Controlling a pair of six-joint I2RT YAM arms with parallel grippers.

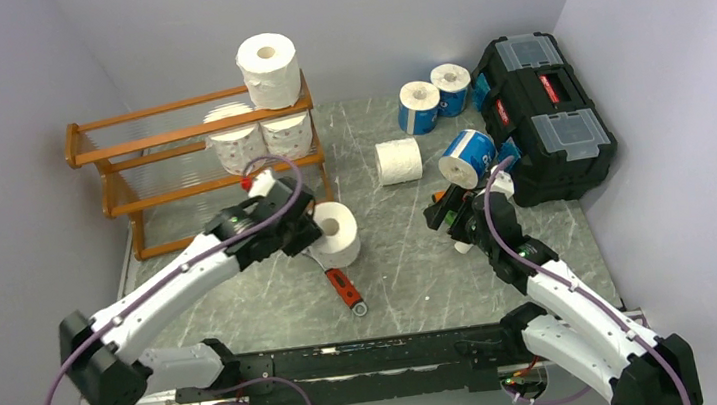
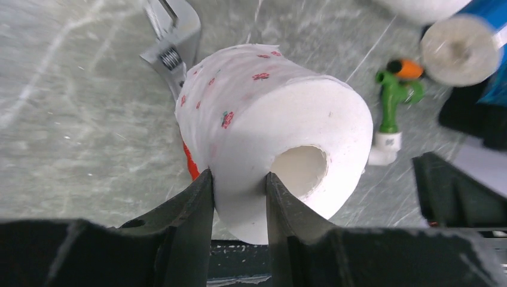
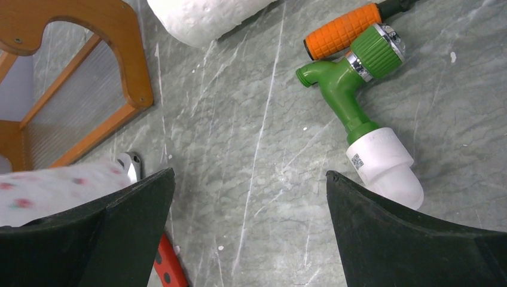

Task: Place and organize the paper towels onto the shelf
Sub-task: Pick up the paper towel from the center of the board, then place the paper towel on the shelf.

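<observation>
From above, the shelf (image 1: 156, 133) holds three paper towels: one (image 1: 269, 69) on the top tier's right end and two (image 1: 238, 143) side by side on the tier below. The left gripper (image 1: 315, 231) grips a printed roll (image 1: 340, 233) just off the shelf's right end, over a red-handled wrench (image 1: 346, 290). Three blue-wrapped rolls (image 1: 419, 106) and a white roll (image 1: 399, 161) lie near the black toolbox (image 1: 544, 113); any writing is unreadable. At the left wrist, the fingers (image 2: 194, 209) pinch the printed roll's wall. At the right wrist, the right gripper (image 3: 248, 227) is spread wide and empty near a green tap (image 3: 344, 98) bearing a small code sticker.
</observation>
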